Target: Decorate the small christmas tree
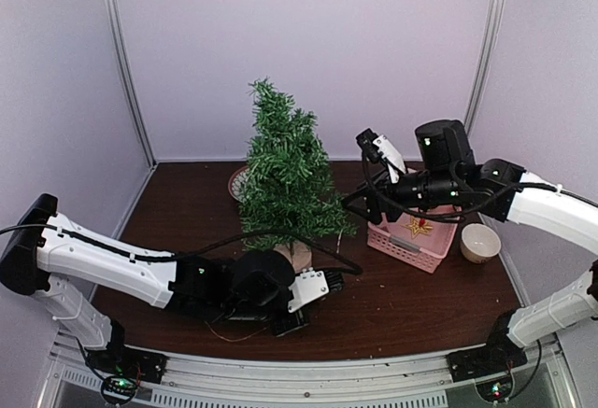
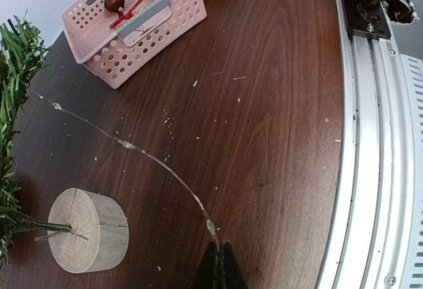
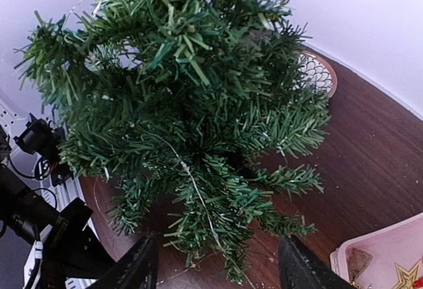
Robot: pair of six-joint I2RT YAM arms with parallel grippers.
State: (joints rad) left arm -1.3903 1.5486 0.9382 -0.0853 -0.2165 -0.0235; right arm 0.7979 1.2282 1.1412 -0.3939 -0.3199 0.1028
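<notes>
The small christmas tree (image 1: pixel 283 167) stands mid-table on its round wooden stump base (image 2: pixel 89 229). A thin wire light string (image 2: pixel 125 145) arcs from its branches across the table into my left gripper (image 2: pixel 221 254), which is shut on the wire's end low beside the base. In the top view the left gripper (image 1: pixel 324 284) sits just right of the stump. My right gripper (image 3: pixel 218 269) is open and empty, hovering beside the tree's right side (image 3: pixel 185 104). The wire (image 3: pixel 198 196) runs down over the branches. In the top view the right gripper (image 1: pixel 361 204) is beside the lower right branches.
A pink perforated basket (image 1: pixel 411 237) right of the tree holds a dark red ball (image 2: pixel 114 1) and a gold star (image 3: pixel 406 274). A small bowl (image 1: pixel 479 242) stands right of it. A wicker plate (image 3: pixel 318 72) lies behind the tree. The metal rail (image 2: pixel 370 137) edges the table front.
</notes>
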